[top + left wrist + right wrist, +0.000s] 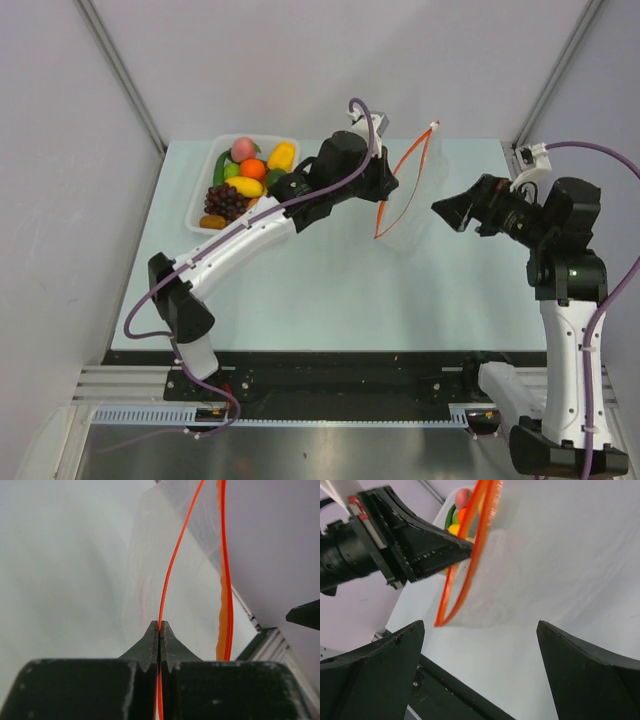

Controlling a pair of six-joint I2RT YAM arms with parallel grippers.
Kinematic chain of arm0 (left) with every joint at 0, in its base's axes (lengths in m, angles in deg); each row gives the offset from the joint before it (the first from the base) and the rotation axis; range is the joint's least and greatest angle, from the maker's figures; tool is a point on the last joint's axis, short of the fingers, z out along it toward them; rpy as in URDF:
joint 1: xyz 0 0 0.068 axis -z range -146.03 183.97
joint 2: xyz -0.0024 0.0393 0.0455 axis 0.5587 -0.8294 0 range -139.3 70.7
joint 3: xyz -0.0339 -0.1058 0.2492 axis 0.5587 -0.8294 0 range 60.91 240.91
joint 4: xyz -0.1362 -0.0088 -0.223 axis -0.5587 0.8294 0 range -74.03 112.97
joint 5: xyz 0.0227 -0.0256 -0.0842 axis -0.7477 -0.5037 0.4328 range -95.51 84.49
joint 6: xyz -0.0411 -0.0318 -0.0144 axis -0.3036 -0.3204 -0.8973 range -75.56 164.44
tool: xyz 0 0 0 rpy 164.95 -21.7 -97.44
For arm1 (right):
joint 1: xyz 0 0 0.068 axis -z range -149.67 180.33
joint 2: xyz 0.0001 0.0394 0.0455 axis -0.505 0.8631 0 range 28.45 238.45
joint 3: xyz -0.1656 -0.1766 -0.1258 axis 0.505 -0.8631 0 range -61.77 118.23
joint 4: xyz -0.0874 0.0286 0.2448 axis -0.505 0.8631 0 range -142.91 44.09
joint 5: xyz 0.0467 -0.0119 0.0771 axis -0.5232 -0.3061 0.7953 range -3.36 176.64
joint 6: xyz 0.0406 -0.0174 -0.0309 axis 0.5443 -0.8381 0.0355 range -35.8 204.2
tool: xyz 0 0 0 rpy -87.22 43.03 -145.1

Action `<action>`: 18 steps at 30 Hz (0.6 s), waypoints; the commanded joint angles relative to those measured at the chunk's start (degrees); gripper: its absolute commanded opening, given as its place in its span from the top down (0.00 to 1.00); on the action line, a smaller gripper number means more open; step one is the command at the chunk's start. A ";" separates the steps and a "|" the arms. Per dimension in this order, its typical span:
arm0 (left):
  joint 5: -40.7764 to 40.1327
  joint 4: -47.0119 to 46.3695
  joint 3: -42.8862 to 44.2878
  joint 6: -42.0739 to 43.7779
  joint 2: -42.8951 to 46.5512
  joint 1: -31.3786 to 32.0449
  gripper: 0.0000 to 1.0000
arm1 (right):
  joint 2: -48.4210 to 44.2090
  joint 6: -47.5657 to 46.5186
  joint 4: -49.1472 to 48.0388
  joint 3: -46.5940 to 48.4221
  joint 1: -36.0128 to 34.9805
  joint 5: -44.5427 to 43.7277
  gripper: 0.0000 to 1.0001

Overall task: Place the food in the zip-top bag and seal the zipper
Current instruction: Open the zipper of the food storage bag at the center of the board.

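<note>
All food (250,170) piled in white tray (197,205) at table's (330,290) far left, brown oblong piece nearest. Zip-top bag (410,215) hangs mid-table, mouth agape. Left gripper (383,195) clamped tight on zipper (404,170). Right gripper (450,212) spread wide, empty, just beside bag.

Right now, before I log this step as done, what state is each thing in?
left claw, shut on the zipper
right claw, open, holding nothing
zip-top bag, held up, mouth open, empty
zipper, unsealed, strips parted
food, piled in the tray
tray, loaded with food
</note>
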 commanded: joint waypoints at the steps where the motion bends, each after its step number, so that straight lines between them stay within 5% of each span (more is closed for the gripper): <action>1: 3.02 1.62 0.16 -14.37 -2.72 -0.07 1.00 | 3.75 3.94 -3.89 1.64 -8.80 -14.39 0.00; 9: 7.16 -4.17 -7.30 -20.61 -0.70 -0.77 1.00 | 11.39 -1.43 -4.25 2.17 -23.95 -34.97 0.12; 18: 10.85 -8.92 -15.92 -22.03 2.90 -3.94 1.00 | 17.90 -3.79 -2.14 1.91 -23.53 -38.33 0.54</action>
